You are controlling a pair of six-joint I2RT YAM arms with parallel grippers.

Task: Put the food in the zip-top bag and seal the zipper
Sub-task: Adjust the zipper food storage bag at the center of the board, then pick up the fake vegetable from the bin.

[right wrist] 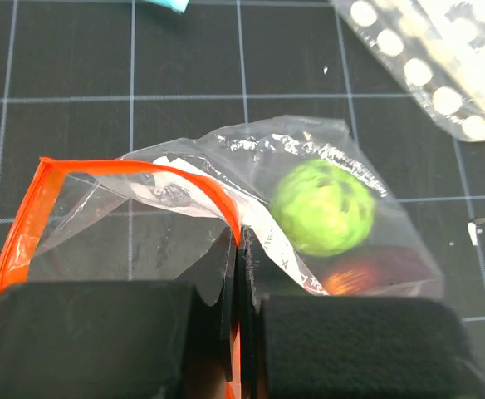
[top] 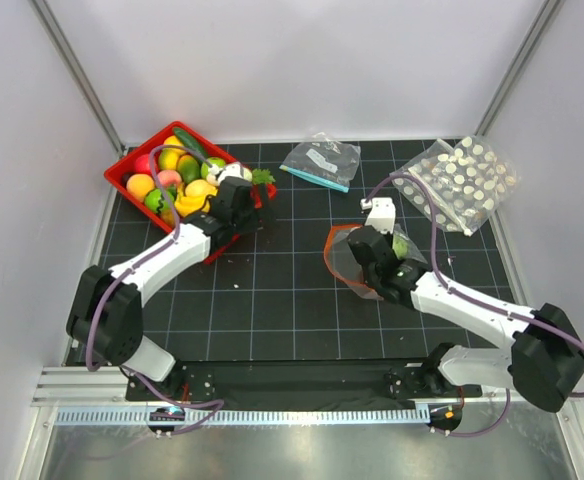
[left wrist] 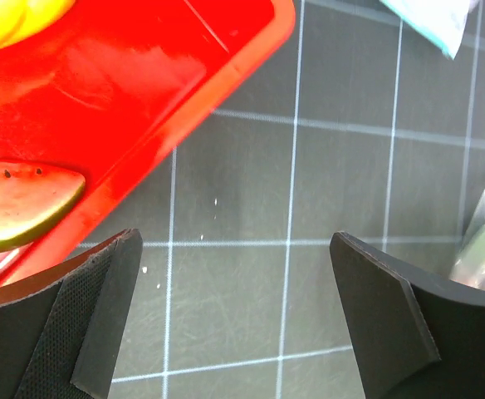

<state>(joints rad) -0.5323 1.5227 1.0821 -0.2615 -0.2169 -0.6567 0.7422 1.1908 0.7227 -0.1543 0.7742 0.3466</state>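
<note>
The clear zip-top bag [top: 357, 262] with its orange-red zipper [right wrist: 51, 189] lies right of centre, its mouth open toward the left. Inside it sit a green lime [right wrist: 322, 208] and an orange piece [right wrist: 360, 274]. My right gripper [right wrist: 241, 249] is shut on the bag's zipper edge and holds the mouth open; it also shows in the top view [top: 364, 243]. More food fills the red tray [top: 132, 160]. My left gripper [left wrist: 234, 283] is open and empty, above the mat just right of the tray's near corner, and shows in the top view [top: 240, 207].
A watermelon slice [left wrist: 22, 204] lies in the red tray [left wrist: 143, 75]. A clear bag with a teal strip [top: 320, 162] lies at the back centre. A white-dotted bag [top: 459, 183] lies at the back right. Metal frame posts stand at both back corners.
</note>
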